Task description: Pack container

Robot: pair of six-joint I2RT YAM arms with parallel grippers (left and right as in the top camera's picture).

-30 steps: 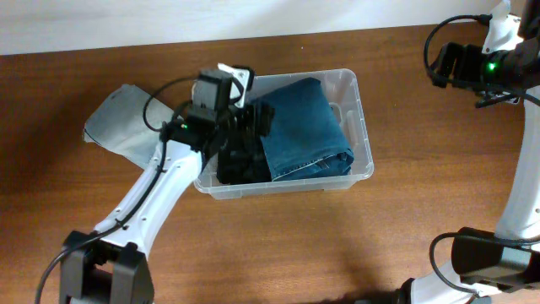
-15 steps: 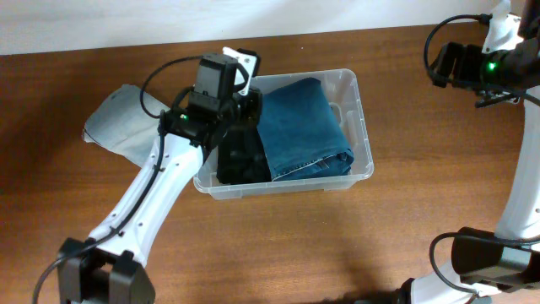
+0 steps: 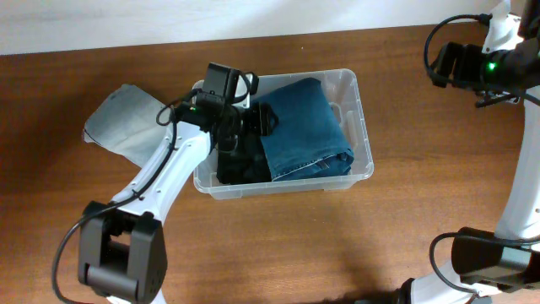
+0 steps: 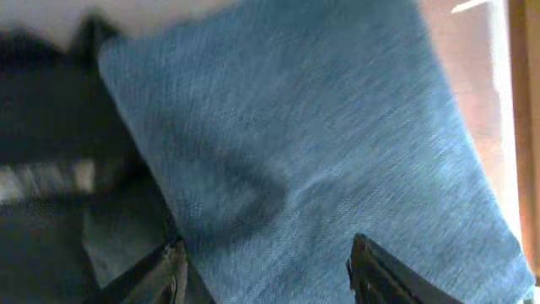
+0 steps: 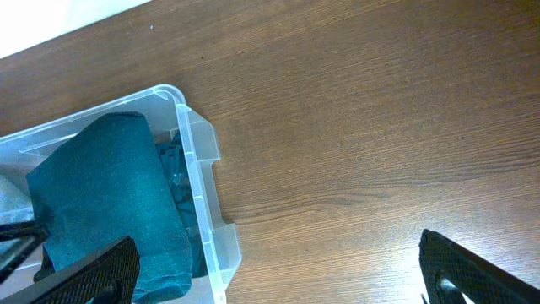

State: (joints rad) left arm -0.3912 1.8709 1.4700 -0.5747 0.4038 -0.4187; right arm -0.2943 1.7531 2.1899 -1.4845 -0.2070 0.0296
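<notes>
- The container (image 3: 361, 127), mid-frame in the overhead view, holds folded denim (image 3: 304, 127) beside a black garment (image 3: 240, 165).
- Left gripper (image 4: 270, 274) hangs spread over the denim; closing here could snag and unfold it.
- Right gripper (image 5: 278, 283), upper right, is spread and holds nothing.

Clear rectangular plastic container (image 3: 287, 187), rounded rim, upright, centre of overhead frame; folded blue denim (image 3: 304, 127) and dark cloth (image 3: 243, 169) inside.

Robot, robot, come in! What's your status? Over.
Left tool open, low over the jeans in the container. Right tool open, off to the side. Grey cloth outside the container, not packed.
</notes>
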